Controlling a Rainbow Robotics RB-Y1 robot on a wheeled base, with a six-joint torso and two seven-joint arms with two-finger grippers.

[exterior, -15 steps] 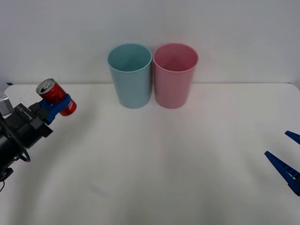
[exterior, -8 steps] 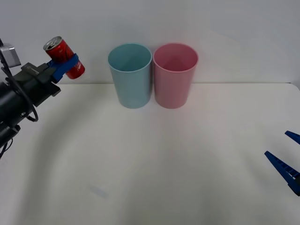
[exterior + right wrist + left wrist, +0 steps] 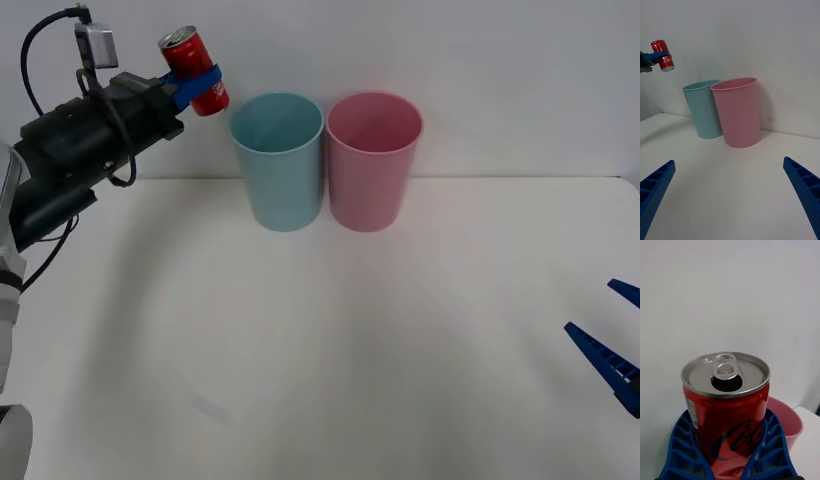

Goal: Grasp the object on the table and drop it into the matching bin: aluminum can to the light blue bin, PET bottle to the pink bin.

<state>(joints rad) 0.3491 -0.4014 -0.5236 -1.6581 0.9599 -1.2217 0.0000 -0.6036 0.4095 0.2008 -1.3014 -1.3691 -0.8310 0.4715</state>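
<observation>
the left gripper, clamped around the red coca-cola can, has swung up and inward from the tabletop's left edge over the last second; it now hangs in the air just left of the light blue bin and above its rim, tilted. i'd say the drop is close, but the can isn't over the opening yet. the right gripper waits spread wide at the right edge of the table. count: one can, one light blue bin, one pink bin, touching at the back edge.
</observation>
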